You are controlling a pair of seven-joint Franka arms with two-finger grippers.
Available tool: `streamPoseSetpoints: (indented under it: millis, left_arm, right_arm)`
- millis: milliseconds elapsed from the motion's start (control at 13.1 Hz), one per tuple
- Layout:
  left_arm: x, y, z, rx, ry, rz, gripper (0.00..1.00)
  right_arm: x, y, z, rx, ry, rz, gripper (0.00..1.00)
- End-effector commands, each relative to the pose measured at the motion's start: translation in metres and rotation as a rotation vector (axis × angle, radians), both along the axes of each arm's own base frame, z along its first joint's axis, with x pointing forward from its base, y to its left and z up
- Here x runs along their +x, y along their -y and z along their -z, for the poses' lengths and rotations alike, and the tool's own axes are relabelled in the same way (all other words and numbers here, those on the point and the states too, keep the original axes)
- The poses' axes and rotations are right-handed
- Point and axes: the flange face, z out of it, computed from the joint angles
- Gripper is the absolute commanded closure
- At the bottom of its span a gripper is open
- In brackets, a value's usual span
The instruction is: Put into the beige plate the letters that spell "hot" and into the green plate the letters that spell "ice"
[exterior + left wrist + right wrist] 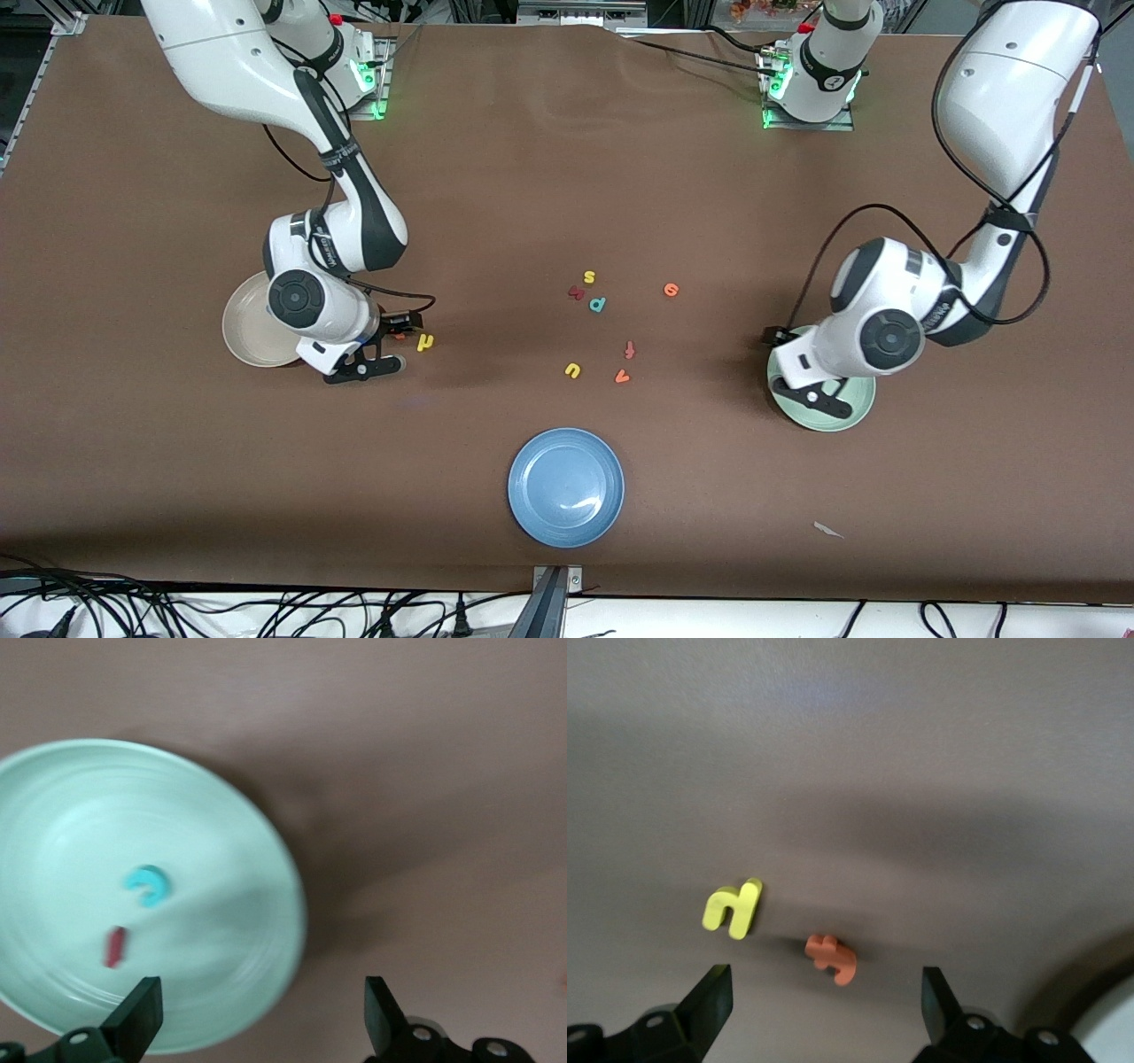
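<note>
Starting at the right arm's end of the table: the beige plate (251, 330) sits there with the right arm's wrist hanging over part of it, so I can't see whether anything's in it. The right gripper (391, 347) is low over the tabletop just beside that plate, fingers spread wide and holding nothing. In the right wrist view the yellow h (733, 907) and the orange t (833, 958) lie on the bare table between the open fingers, close together but not touching; from the front the h (426, 341) shows right next to the gripper. Moving along, the middle of the table has a loose bunch of letters: a yellow s (589, 278), a dark red letter (576, 292), a teal p (598, 305), a yellow u (572, 370), an orange f (630, 349) and an orange v (622, 377), with the orange e (671, 289) off a bit toward the left arm's end. The blue plate (566, 486) is nearer the front camera than all of those. At the left arm's end, the green plate (850, 415) has the left gripper (261, 1014) over it, fingers wide open and empty, and the left wrist view shows the teal c (147, 883) and the dark red i (115, 945) lying in the plate (221, 842), near each other but apart.
</note>
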Motion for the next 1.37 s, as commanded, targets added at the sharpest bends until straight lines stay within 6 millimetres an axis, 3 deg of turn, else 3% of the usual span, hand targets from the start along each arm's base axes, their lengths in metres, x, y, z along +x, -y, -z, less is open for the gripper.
streamPoseSetpoints:
  millis: [0,76,153,382,534,763,992,1297]
  left_arm:
    - [-0.024,0.060,-0.024,0.030,-0.006,-0.100,0.00]
    - [-0.035,0.091,-0.031,0.029,-0.002,-0.146,0.00]
    - [-0.047,0.119,-0.036,0.038,0.003,-0.191,0.00]
    - [-0.080,0.170,-0.018,0.090,-0.003,-0.250,0.00]
    - [-0.087,0.173,-0.005,0.084,-0.006,-0.262,0.00]
    - [-0.097,0.168,0.022,0.033,0.022,-0.265,0.00]
    - [-0.108,0.166,0.039,0.022,0.051,-0.240,0.00]
    - [-0.122,0.169,0.059,0.003,0.044,-0.226,0.10]
  right_arm:
    - [-0.005,0.006,0.007,0.006,0.002,-0.046,0.32]
    - [-0.007,0.007,0.012,0.004,-0.001,-0.044,0.40]
    - [-0.011,0.008,0.016,0.001,-0.010,-0.044,0.42]
    - [-0.015,0.009,0.021,0.001,-0.005,-0.046,0.46]
    - [-0.017,-0.003,0.024,0.009,0.034,-0.065,0.46]
    - [-0.017,-0.003,0.030,0.009,0.042,-0.065,0.48]
    - [-0.017,-0.002,0.031,0.009,0.041,-0.064,0.63]
    - [-0.019,0.000,0.033,0.006,0.037,-0.059,0.86]
